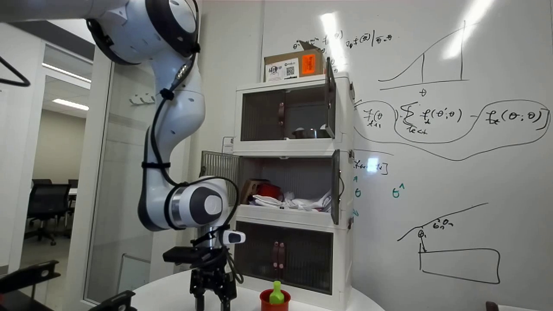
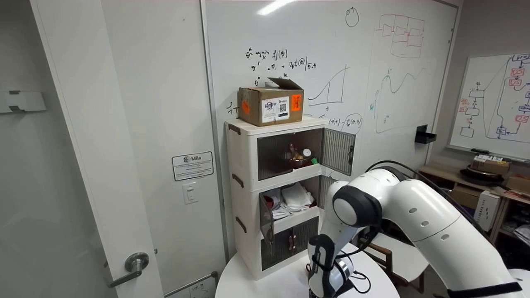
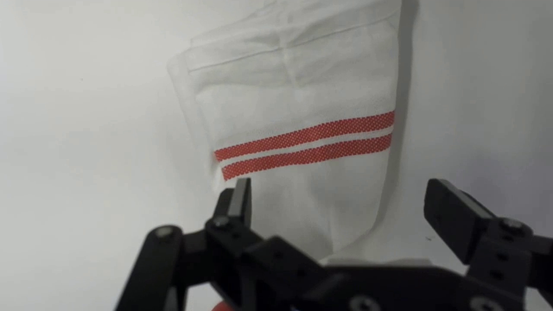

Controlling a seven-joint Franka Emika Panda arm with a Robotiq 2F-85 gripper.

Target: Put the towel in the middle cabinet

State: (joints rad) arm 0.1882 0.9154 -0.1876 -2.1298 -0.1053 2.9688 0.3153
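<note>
Trainee: Where is the towel (image 3: 302,101) lying, and how are the fingers (image 3: 454,220) standing?

Instructor: It is lying folded on the worktop (image 3: 86,181). The fingers are standing apart, clamping nothing. In the wrist view, one is overlapping the towel's edge, the other standing beyond the opposite edge; contact is not showing.

Trainee: How should I be gripping it?

Instructor: The step is likely calling for centring the fingers across it, lowering squarely to the worktop, then closing so that all layers are bunching. A shallow grip is risking losing the lower ones.

Trainee: What is standing in the way?

Instructor: In an exterior view, a red cup (image 1: 274,307) holding a green object (image 1: 277,295) is standing near the fingers. The middle cabinet (image 1: 298,172) is standing open, its two doors (image 1: 335,185) projecting; the path should be running between them. White cloths (image 1: 302,203) and a red object (image 1: 268,190) are occupying its floor.
</note>
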